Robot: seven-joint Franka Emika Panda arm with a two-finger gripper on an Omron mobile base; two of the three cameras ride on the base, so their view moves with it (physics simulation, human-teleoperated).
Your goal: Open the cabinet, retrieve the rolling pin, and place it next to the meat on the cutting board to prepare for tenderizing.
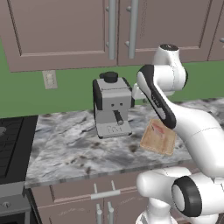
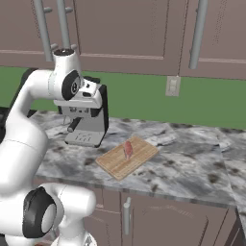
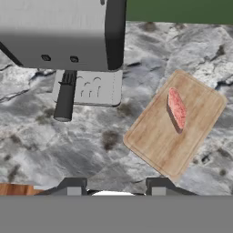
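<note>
Marbled grey stone makes up the counter (image 2: 192, 163), and the arm's white links rise in front of it in both base views. In the hand view the gripper (image 3: 116, 187) hangs over that stone with its two dark finger tips (image 3: 73, 186) standing a modest gap apart and nothing between them; whether they are fully spread cannot be told.

Ahead of the tips and off to the right in the hand view lies one cutting board (image 3: 175, 125), light tan wood, flat on the counter and set at a slant. One piece of meat (image 3: 176, 109), a pinkish-red slab, rests on the board's far half, well apart from the gripper.

Beside the board stands one grey coffee machine (image 1: 112, 105), with its dark spout handle (image 3: 64, 101) jutting out over its drip tray. The small markings on that tray are too blurred to read.

Behind, on the green wall (image 2: 144, 96), sit two pale outlet plates (image 2: 172, 86). Above them hangs the cabinet (image 1: 65, 30), mauve-brown, both doors closed, with two long silver bar handles (image 1: 112, 28) side by side at the middle. No readable writing shows.
</note>
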